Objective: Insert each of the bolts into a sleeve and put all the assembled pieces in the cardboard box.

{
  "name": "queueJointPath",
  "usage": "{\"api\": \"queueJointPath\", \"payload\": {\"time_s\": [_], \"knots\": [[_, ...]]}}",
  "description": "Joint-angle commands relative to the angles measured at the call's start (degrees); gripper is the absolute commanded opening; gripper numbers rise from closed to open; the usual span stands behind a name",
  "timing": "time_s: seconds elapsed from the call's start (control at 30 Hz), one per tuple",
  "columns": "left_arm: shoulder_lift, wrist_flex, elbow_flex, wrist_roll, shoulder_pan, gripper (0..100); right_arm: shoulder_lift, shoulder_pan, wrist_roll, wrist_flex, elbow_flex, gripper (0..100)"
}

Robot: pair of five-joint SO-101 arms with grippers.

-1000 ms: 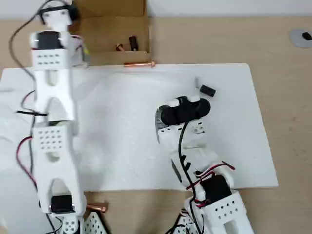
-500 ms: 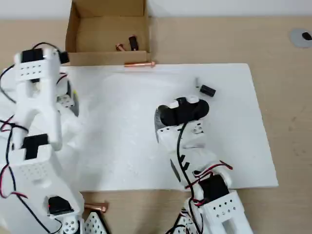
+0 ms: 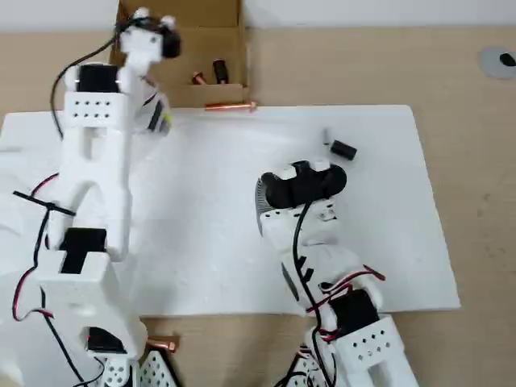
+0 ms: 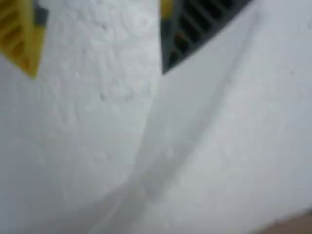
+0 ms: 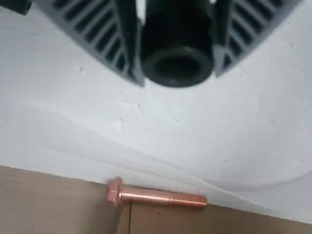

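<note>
The right end effector [image 5: 178, 73] is closed around a black sleeve [image 5: 176, 59], which is pinched between its two ribbed jaws with the open bore facing outward. Ahead of it, a copper bolt [image 5: 156, 196] lies on its side where the white board [image 3: 201, 234] meets the cardboard box [image 3: 181, 95].

In the high view this bolt is at about 11 o'clock from the right end effector and well apart from it, just beside the box's front wall. A loose sleeve [image 3: 343, 149] lies on the board at about 2 o'clock, near the same end effector.

The left end effector [image 4: 97, 72] hangs over the board with its yellow-tipped fingers [image 4: 22, 44] spread wide and nothing between them. It is near the box's front left corner, and the bolt is at about 3 o'clock from it.

Inside the box are a copper piece [image 3: 198, 78] and a black piece [image 3: 219, 69]. A second bolt [image 3: 160, 344] lies on the tabletop [image 3: 472, 129] by the left arm's base.
</note>
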Motion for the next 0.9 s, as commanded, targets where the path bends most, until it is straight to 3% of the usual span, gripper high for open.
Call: {"api": "queueJointPath", "payload": {"time_s": [0.0,0.43,0.87], "knots": [[0.3,-9.1,-1.1,-4.9,3.2,18,-0.7,0.8,-0.1,-1.1,-0.3,1.0],[20.6,-30.6,-7.5,-6.1,9.9,18,-0.8,0.8,-0.1,-1.1,0.0,1.0],[47.3,-32.6,-35.3,-6.1,14.7,18,-0.9,0.8,-0.1,-1.1,0.0,1.0]]}}
